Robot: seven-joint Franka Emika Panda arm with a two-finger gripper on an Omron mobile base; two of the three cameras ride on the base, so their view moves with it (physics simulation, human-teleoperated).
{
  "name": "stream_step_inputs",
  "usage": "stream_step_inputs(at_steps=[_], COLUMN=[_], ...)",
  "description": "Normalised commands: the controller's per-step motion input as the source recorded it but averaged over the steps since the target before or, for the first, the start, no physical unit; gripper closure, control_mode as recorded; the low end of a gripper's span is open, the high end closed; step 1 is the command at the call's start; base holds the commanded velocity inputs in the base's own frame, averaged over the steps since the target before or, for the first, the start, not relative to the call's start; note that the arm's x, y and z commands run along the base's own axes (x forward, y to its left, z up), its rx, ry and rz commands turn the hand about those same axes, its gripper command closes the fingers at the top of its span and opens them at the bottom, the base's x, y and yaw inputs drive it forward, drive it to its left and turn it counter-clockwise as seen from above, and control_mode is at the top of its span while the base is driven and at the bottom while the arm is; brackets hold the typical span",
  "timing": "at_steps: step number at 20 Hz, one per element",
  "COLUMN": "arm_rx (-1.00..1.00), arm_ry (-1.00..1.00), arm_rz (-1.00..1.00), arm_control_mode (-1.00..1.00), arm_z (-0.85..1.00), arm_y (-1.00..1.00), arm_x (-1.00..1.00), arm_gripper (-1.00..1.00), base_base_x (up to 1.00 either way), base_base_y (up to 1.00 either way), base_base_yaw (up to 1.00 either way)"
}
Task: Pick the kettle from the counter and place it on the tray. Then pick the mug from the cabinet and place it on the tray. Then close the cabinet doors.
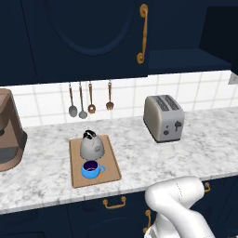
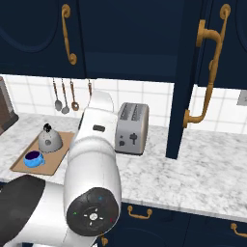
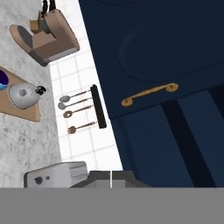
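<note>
You have the small grey domed metal kettle [image 1: 91, 147] and the squat bright blue mug [image 1: 92, 170] both sitting on the flat light-brown wooden tray [image 1: 111, 166], on the white marbled stone worktop [image 1: 153, 158]. One navy cabinet door [image 2: 185, 77] stands ajar. Your tool is clenched on nothing.

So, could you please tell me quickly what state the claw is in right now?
Claw: closed, with nothing held. The kettle and the mug both sit on the tray.
</note>
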Motion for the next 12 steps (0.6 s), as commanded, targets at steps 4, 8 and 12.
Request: stream_step_inputs(at_steps=[4, 8, 12], arm_rx=[0.0, 0.0, 0.0], arm_ry=[-0.08, -0.1, -0.21], arm_rz=[-0.05, -0.08, -0.06], arm_control_mode=[-1.0, -1.0, -1.0], arm_z=[-0.09, -0.04, 0.0], arm_y=[-0.6, -0.73, -0.69], arm_x=[-0.12, -0.01, -0.28], arm_gripper=[1.0, 1.0, 1.0], base_base_x=[0.0, 0.0, 0.0], base_base_y=[0.0, 0.0, 0.0], base_base_yaw=[0.0, 0.0, 0.0])
